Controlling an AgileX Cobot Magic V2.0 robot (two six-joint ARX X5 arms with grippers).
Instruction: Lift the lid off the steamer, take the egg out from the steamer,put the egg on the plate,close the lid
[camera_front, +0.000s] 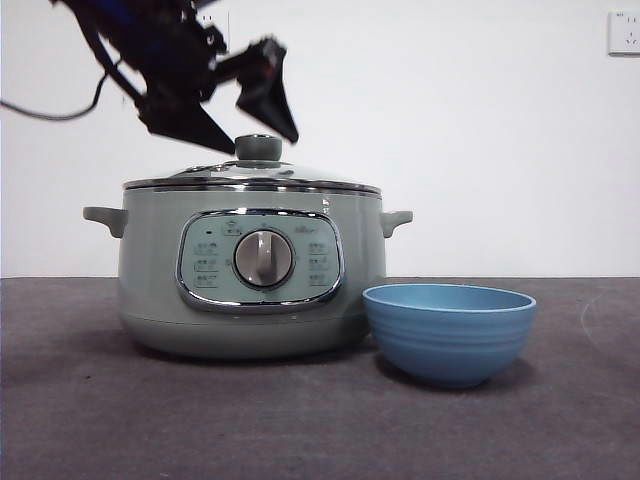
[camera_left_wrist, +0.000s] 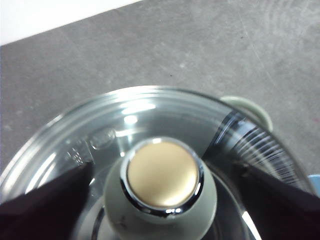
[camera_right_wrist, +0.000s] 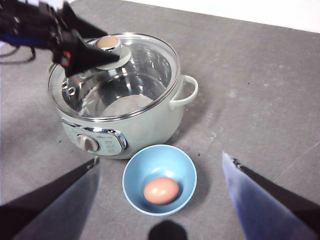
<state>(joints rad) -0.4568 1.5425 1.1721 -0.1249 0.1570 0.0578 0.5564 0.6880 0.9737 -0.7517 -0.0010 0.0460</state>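
The sage-green steamer (camera_front: 250, 290) stands on the table with its glass lid (camera_front: 250, 178) seated on it. My left gripper (camera_front: 262, 136) hangs open just over the lid's knob (camera_left_wrist: 162, 175), one jaw on each side and neither touching it. The left gripper (camera_left_wrist: 161, 167) shows the same in its own wrist view. To the right of the steamer sits the blue plate (camera_front: 448, 335), a small bowl. The egg (camera_right_wrist: 161, 190) lies inside the plate (camera_right_wrist: 131, 170). My right gripper (camera_right_wrist: 160, 160) is open and empty, high above the plate.
Grey table surface (camera_front: 560, 420) spreads around both items. A white wall with a socket (camera_front: 624, 32) stands behind. The steamer's side handle (camera_right_wrist: 187, 90) sticks out toward the open side of the table.
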